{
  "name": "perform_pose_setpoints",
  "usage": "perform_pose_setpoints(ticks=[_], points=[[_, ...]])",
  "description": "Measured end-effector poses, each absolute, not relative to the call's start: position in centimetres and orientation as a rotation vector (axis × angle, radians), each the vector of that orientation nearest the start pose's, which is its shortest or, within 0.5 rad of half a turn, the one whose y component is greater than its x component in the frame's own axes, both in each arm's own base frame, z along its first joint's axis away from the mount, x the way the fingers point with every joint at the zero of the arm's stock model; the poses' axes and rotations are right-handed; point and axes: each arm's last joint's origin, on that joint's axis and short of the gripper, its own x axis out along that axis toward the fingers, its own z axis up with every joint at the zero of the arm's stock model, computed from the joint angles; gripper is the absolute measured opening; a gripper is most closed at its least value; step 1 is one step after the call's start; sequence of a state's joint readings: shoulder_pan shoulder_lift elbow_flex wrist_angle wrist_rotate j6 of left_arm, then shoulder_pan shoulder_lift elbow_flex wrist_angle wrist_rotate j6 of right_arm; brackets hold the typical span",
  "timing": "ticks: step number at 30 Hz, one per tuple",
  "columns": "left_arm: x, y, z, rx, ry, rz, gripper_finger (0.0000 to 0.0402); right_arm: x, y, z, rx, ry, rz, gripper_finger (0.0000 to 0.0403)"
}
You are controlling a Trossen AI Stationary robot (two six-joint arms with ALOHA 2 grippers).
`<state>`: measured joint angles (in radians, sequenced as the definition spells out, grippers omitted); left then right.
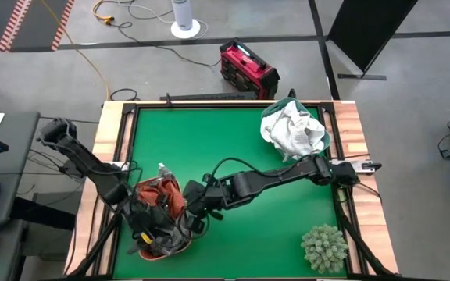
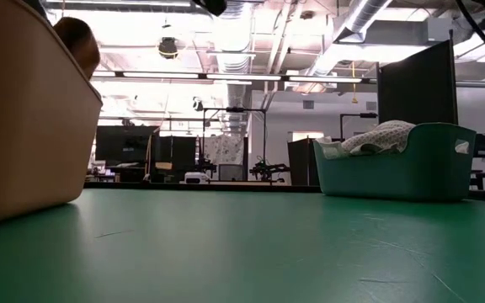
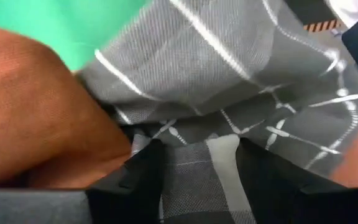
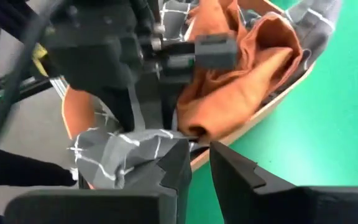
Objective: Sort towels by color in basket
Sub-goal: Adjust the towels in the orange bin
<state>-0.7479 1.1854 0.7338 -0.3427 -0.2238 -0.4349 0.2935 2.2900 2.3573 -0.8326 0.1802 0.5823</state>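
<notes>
My left gripper (image 1: 153,231) is down inside the tan basket (image 1: 180,248) at the near-left of the green table (image 1: 209,140), close to the near edge and the left wooden rail. Its fingers (image 3: 145,168) are a little apart with the grey checked towel (image 3: 229,93) bunched between them; rust-orange towel (image 3: 36,124) lies right beside. The grey cloth is crumpled, no clear long axis. My right gripper (image 1: 196,217) reaches across from the right side to the same basket's right rim; its fingers (image 4: 176,165) are nearly closed, a thin gap, empty, above the rim. Table middle is open green. Far right, a teal basket (image 1: 328,139) holds the white towels (image 1: 291,129), heaped. Near right, a spiky green plant ball (image 1: 323,247) sits by the near edge.
</notes>
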Motion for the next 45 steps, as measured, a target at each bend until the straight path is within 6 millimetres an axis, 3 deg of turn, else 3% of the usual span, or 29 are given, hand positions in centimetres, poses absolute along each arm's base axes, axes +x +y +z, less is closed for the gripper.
perform_pose_setpoints(ticks=[6, 8, 12, 21, 23, 29, 32, 38, 45], points=[[17.2, -15.2, 18.5, -0.151, 0.752, -0.357, 0.0190, 47.5, 14.5, 31.5, 0.398, 0.784, -0.126, 0.0097], [17.0, -15.0, 18.0, -0.183, 0.755, -0.360, 0.0190, 47.3, 14.8, 31.4, 0.397, 0.803, -0.130, 0.0097], [16.4, -14.5, 19.9, -0.165, 0.754, -0.387, 0.0190, 47.1, 14.8, 31.2, 0.402, 0.830, -0.146, 0.0097], [13.9, -12.3, 28.2, -0.183, 0.568, -0.462, 0.0190, 47.4, 13.8, 31.2, 0.406, 0.822, -0.168, 0.0097], [13.0, -11.1, 29.3, -0.194, 0.531, -0.408, 0.0190, 47.5, 13.5, 31.2, 0.410, 0.815, -0.172, 0.0097], [10.0, -5.9, 29.1, -0.210, 0.562, 0.021, 0.0190, 48.5, 13.2, 31.9, 0.434, 0.707, -0.142, 0.0097], [9.0, -4.0, 29.0, -0.230, 0.563, 0.145, 0.0190, 48.8, 13.2, 31.7, 0.434, 0.684, -0.132, 0.0097], [8.6, -2.2, 28.6, -0.261, 0.597, 0.313, 0.0191, 49.1, 12.8, 31.3, 0.434, 0.684, -0.147, 0.0097], [9.4, -1.9, 26.3, -0.292, 0.665, 0.304, 0.0235, 49.2, 12.6, 31.4, 0.438, 0.669, -0.147, 0.0097]])
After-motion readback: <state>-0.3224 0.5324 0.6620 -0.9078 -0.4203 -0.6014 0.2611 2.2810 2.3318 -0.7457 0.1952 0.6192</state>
